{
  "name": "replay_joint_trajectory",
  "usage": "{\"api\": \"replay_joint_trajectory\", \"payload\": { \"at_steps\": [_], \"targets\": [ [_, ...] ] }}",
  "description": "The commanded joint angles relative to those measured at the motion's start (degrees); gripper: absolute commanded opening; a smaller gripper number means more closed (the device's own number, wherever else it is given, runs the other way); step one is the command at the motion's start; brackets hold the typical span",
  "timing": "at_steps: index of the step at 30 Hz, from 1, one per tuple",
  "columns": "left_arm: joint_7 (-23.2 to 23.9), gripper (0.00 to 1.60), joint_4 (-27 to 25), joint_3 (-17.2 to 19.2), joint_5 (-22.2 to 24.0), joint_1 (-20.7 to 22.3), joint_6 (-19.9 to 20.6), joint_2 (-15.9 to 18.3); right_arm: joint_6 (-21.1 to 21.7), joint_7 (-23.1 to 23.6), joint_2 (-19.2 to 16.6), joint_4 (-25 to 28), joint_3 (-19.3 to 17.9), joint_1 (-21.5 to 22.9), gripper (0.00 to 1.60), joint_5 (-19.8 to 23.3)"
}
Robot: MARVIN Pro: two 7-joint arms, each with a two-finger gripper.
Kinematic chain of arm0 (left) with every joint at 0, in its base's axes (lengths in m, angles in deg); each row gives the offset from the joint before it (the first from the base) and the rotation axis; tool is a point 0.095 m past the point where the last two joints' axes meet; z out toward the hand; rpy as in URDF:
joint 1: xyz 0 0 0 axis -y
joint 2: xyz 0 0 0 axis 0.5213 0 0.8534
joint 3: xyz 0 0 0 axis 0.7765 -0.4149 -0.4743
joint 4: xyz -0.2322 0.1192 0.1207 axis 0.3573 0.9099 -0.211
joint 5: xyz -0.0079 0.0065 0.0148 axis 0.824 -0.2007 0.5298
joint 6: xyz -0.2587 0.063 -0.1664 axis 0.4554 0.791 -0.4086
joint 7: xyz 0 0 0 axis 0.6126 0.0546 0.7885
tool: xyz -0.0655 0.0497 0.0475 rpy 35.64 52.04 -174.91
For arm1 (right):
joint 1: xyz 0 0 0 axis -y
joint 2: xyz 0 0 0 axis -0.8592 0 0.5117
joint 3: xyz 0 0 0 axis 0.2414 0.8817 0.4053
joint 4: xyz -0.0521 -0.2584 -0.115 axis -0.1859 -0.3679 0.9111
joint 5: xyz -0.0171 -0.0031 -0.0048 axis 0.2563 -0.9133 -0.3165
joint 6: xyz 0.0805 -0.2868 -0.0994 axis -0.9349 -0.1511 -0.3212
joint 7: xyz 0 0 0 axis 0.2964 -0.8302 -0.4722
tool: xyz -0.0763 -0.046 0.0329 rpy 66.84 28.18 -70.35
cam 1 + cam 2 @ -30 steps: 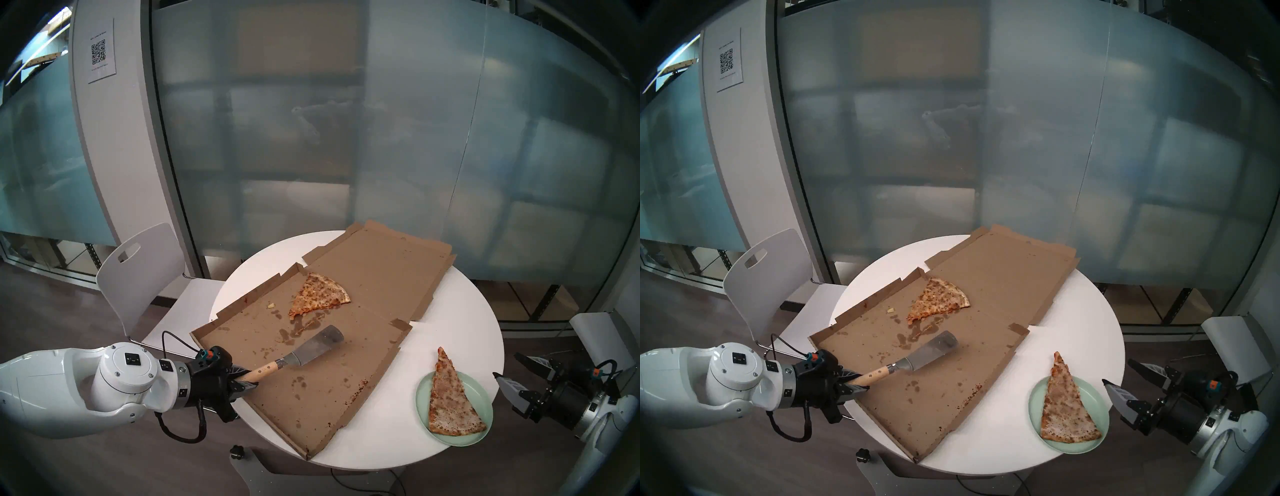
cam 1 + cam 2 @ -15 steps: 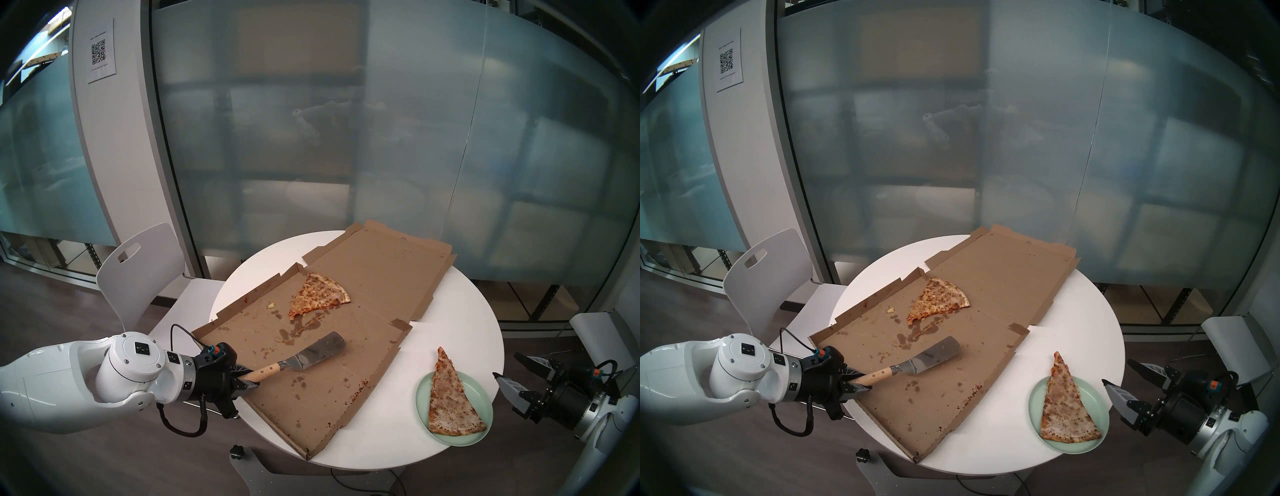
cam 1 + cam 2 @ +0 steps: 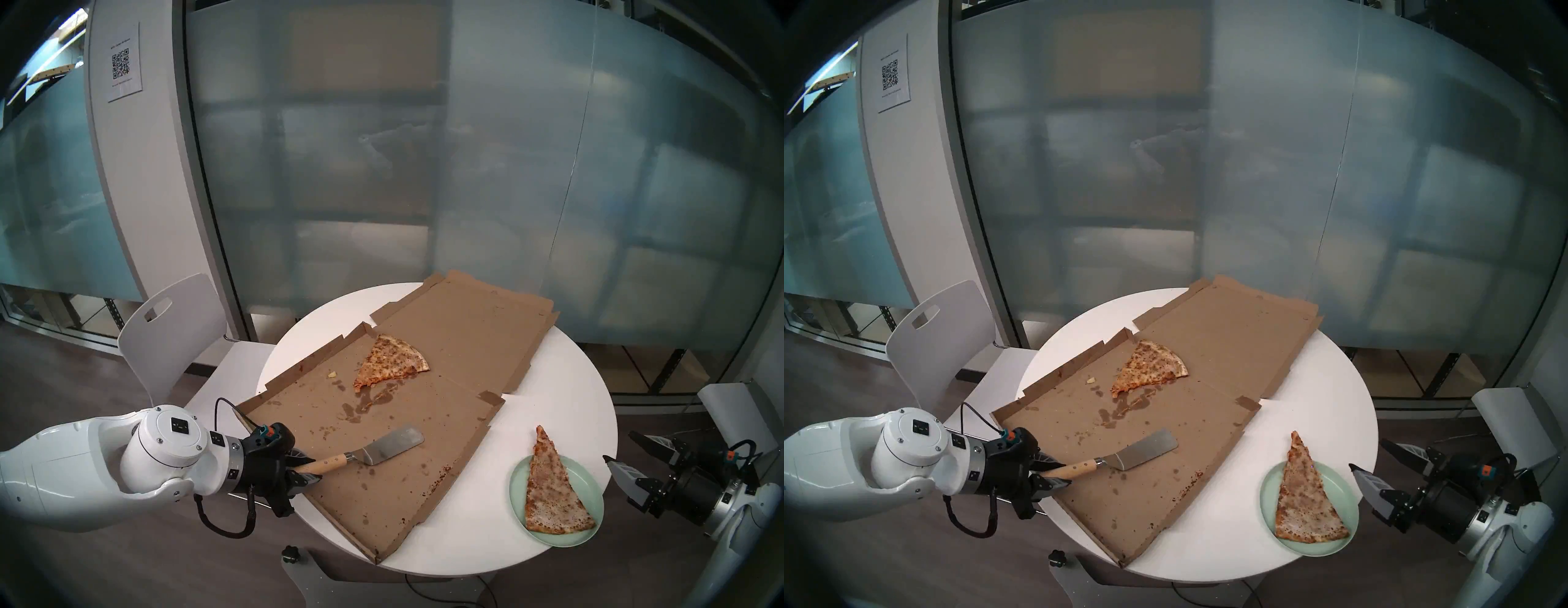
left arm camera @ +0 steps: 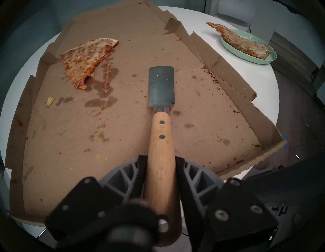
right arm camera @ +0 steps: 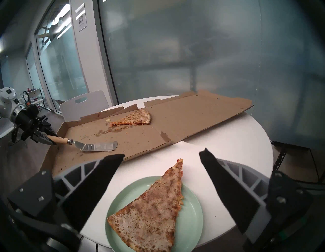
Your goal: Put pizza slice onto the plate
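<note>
On the white column (image 3: 127, 178) at upper left hangs a sheet of paper (image 3: 123, 63) bearing a QR code with small lines of text above and below, too small to read; no other writing or brand is legible. Frosted glass wall (image 3: 466, 170): curved panels behind the bench, blurred shapes behind them. Floor: dark wood-look boards. Bench (image 3: 547, 407): round, white top. Pizza box (image 3: 424, 407): brown cardboard, opened flat across the bench, grease-stained and crumbed, one near corner overhanging the bench edge. Leftover wedge (image 3: 392, 361): orange-brown, curved crust, lying in the far part of the box. Spatula (image 3: 382, 446): metal blade flat on the box floor, wooden handle with two rivets, handle end between the fingers of the left hand (image 3: 303, 471); whether those fingers clamp it or merely flank it cannot be told. Plate (image 3: 592, 484): pale mint green, at the bench's near right edge. Pizza slice (image 3: 551, 492): long, pale-topped, lying on the plate, its tip reaching past the rim over the bench. Right hand (image 5: 161, 154): fingers spread wide, empty, just beside the plate, off the bench edge. Chair (image 3: 178, 331): white, at the bench's far left.
</note>
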Motion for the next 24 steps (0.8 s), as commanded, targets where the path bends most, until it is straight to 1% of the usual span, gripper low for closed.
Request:
{"api": "replay_joint_trajectory", "payload": {
  "at_steps": [1,3,4,5,7,8,9,10,11,12,14,15,16,17,19,20,22,24],
  "targets": [
    [1.16,1.14,0.01,0.43,0.57,0.34,-0.67,0.18,0.31,0.54,-0.26,0.52,0.00,0.37,1.60,0.79],
    [1.42,1.33,0.04,0.58,0.85,0.20,-1.13,0.43,0.35,0.49,-0.30,0.51,0.04,0.40,1.60,0.74],
    [2.13,1.36,0.03,0.63,0.98,0.30,-1.28,0.72,0.38,0.47,-0.33,0.48,0.08,0.41,1.60,0.72],
    [2.06,1.39,-0.15,0.74,1.18,0.21,-1.35,0.99,0.36,0.44,-0.35,0.46,0.12,0.43,1.60,0.69],
    [2.11,1.40,-0.53,1.14,1.95,-0.05,-1.85,1.74,0.39,0.42,-0.41,0.41,0.22,0.45,1.60,0.64],
    [1.81,1.44,-0.78,1.43,2.38,-0.30,-2.37,2.26,0.40,0.40,-0.43,0.40,0.30,0.46,1.60,0.62],
    [1.88,1.57,-0.99,1.65,2.79,-0.32,-2.48,2.75,0.41,0.36,-0.43,0.39,0.38,0.47,1.60,0.59],
    [2.29,1.60,-1.44,1.99,3.31,-0.46,-3.16,3.69,0.40,0.31,-0.41,0.38,0.48,0.50,1.60,0.57],
    [1.26,1.54,-1.95,2.39,3.79,-0.90,-3.90,4.39,0.40,0.28,-0.41,0.38,0.55,0.51,1.60,0.56],
    [0.30,1.53,-2.41,3.08,4.21,-1.19,-4.49,5.04,0.40,0.24,-0.40,0.37,0.63,0.53,1.60,0.56],
    [-0.66,1.54,-3.08,4.99,4.20,-1.88,-5.16,5.47,0.46,0.13,-0.41,0.44,0.79,0.58,1.60,0.52],
    [-0.52,1.60,-3.33,5.76,4.36,-1.92,-5.09,5.65,0.51,0.07,-0.40,0.50,0.86,0.61,1.60,0.50],
    [-0.51,1.60,-3.76,6.74,4.22,-2.13,-5.26,5.87,0.58,0.02,-0.41,0.55,0.93,0.62,1.60,0.49],
    [-0.97,1.55,-4.11,7.49,4.68,-2.28,-5.56,6.03,0.62,-0.03,-0.42,0.59,0.99,0.64,1.60,0.48],
    [-1.46,1.54,-4.93,9.13,4.94,-2.61,-5.78,6.34,0.70,-0.13,-0.42,0.68,1.18,0.69,1.60,0.43],
    [-2.87,1.54,-5.32,9.68,5.06,-2.72,-6.55,6.48,0.74,-0.17,-0.39,0.76,1.32,0.73,1.60,0.41],
    [-4.58,1.59,-6.06,11.26,5.78,-3.44,-7.52,6.79,0.78,-0.25,-0.37,0.82,1.59,0.78,1.60,0.38],
    [-6.42,1.60,-6.51,12.45,6.47,-3.94,-8.24,7.02,0.78,-0.30,-0.34,0.80,1.91,0.84,1.60,0.35]
  ]
}}
